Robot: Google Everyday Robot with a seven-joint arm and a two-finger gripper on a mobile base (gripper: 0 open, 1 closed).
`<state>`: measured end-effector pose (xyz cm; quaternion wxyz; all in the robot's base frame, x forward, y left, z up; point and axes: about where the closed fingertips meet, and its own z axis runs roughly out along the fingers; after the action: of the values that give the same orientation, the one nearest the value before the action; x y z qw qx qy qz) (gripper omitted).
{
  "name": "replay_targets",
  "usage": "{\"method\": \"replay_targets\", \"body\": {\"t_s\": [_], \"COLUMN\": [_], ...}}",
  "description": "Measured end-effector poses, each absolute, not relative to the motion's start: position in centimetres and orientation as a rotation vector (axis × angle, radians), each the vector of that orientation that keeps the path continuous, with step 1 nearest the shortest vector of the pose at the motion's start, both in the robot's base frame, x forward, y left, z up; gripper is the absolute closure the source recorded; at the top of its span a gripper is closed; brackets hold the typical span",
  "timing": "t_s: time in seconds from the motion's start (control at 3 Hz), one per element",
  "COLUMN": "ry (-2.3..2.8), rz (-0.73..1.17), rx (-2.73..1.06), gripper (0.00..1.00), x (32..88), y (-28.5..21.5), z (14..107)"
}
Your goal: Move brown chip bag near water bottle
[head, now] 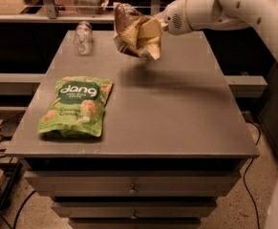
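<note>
Brown chip bag (pixel 136 31), a crinkly tan-yellow packet with a dark brown panel at its top, hangs in the air to the right of the water bottle (pixel 83 37), a small clear ribbed plastic bottle. The bag is well off the surface and throws a soft shadow on the tabletop, further to the right of the bottle and nearer the camera. The bag and the bottle are near each other but apart, with a strip of bare tabletop showing between them.

The two-finger gripper (pixel 158 25) sits at the right edge of the brown chip bag, on the side away from the water bottle, and is pinched on the bag's crumpled yellow side. The white robot arm (pixel 224 8) reaches in from further right of the bottle, its curved shell filling the upper right corner.

The water bottle stands on the grey rectangular table (pixel 176 109), close to its far left corner. Nearer the camera than the bottle, on the same left side, a green "dang" snack pouch (pixel 76 106) lies flat with its printed face up, well apart from the bottle.
</note>
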<state>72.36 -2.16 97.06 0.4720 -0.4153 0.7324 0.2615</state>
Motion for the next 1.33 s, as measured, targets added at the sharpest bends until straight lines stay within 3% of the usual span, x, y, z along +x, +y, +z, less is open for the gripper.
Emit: {"method": "replay_targets", "body": {"t_s": [0.33, 1.33], "ry": [1.796, 1.85], "rz": [0.683, 0.756], "rx": [-1.004, -0.93], "gripper": [0.85, 0.15], "x": [74.6, 78.2], "y": [0.6, 4.4], "z": [95.8, 91.6]}}
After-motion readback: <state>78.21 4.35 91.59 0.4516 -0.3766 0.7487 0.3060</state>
